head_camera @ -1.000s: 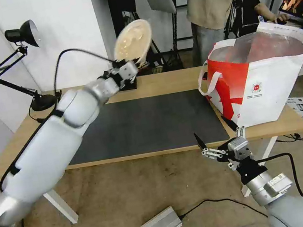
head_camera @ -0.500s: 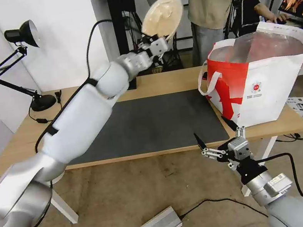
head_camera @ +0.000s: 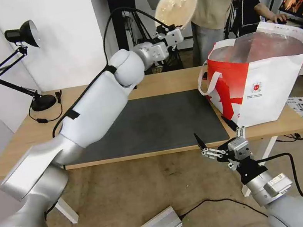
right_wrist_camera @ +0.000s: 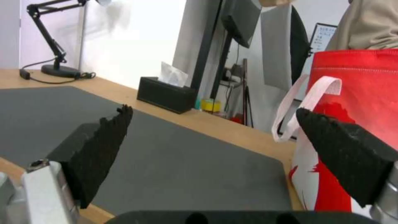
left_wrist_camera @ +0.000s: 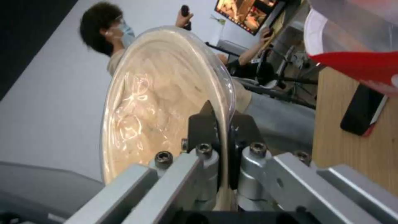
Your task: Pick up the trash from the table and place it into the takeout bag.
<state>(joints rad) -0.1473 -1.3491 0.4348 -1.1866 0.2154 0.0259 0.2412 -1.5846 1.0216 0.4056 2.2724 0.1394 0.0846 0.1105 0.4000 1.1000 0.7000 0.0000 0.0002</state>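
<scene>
- Left gripper (left_wrist_camera: 222,124): black fingertips (left_wrist_camera: 202,124) clenched on the rim of the beige pulp bowl (head_camera: 176,4), one inside the rim and one outside.
- Bowl: held on edge, high above the table's (head_camera: 20,142) far edge, its opening turned toward the head camera; a clear glossy film covered the opening.
- Left arm: reached from the near left corner diagonally over the dark grey mat (head_camera: 153,125) to the far edge.
- Takeout bag (head_camera: 267,81): stood upright at the table's right end, mouth open, foil lining exposed; the bowl was left of the mouth and higher, not yet over it.
- White strap handle (right_wrist_camera: 304,102): hung down the bag's left side.
- Right gripper (head_camera: 218,135): fingers spread wide and holding nothing, just off the table's near edge, below the bag's near left corner.
- Black tissue box (right_wrist_camera: 166,95): stood beside the mat at the far edge.
- Desk lamp (head_camera: 27,65): stood on the far left corner.
- Dark phone-like slab (left_wrist_camera: 363,112): lay flat on the wood near the bag.
</scene>
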